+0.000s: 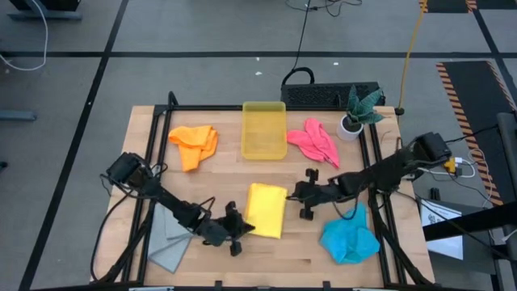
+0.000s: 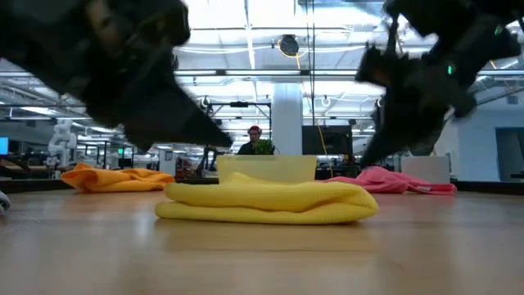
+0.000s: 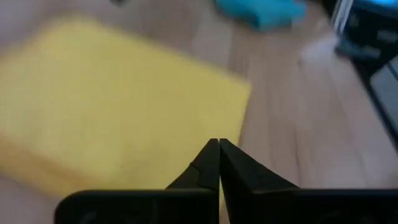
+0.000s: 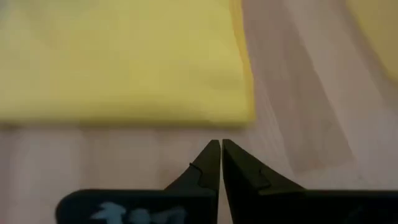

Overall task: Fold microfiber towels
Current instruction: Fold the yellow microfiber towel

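The yellow towel (image 1: 266, 210) lies folded at the table's near middle, between the two grippers. The left gripper (image 1: 242, 232) and the right gripper (image 1: 300, 196) are both pressed together and hold nothing, probably because this fold is finished.

- wooden table (image 1: 226, 174)
- on it: yellow towel (image 1: 266, 209) folded at centre, orange towel (image 1: 194, 145), pink towel (image 1: 314, 141), blue towel (image 1: 349, 237), grey towel (image 1: 170, 238), yellow bin (image 1: 264, 130), potted plant (image 1: 355, 114)
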Available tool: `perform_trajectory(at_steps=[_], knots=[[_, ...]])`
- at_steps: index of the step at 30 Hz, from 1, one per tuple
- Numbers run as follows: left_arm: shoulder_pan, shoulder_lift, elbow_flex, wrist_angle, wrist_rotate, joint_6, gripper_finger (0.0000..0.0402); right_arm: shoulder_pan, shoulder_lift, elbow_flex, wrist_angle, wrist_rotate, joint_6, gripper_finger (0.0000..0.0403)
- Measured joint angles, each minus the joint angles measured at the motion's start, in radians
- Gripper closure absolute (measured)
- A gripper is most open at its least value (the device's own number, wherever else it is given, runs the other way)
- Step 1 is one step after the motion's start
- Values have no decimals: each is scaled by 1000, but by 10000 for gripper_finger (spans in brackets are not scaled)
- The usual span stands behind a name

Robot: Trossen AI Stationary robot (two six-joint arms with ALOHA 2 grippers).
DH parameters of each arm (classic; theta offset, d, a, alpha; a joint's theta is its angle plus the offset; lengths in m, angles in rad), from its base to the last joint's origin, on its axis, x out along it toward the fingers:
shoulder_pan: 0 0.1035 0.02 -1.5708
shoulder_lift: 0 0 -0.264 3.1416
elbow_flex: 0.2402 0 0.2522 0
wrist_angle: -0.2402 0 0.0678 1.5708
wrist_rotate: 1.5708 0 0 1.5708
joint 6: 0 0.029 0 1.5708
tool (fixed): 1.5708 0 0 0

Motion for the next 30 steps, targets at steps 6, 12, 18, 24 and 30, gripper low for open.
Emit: perform_trajectory(at_steps=[6, 12, 18, 24, 30], knots=[[86, 0, 0, 116, -102, 185, 391, 64, 54, 3, 352, -52, -53, 395], [257, 14, 0, -26, -29, 138, 394, 75, 228, 2, 504, -70, -24, 401], [310, 61, 3, -205, -12, -37, 395, 91, 333, 4, 457, -74, -20, 402], [270, 55, 0, -194, -55, -24, 390, 129, 249, -2, 381, -80, -58, 402], [209, 0, -1, -130, -71, 37, 398, 144, 164, 2, 493, 5, -75, 403]])
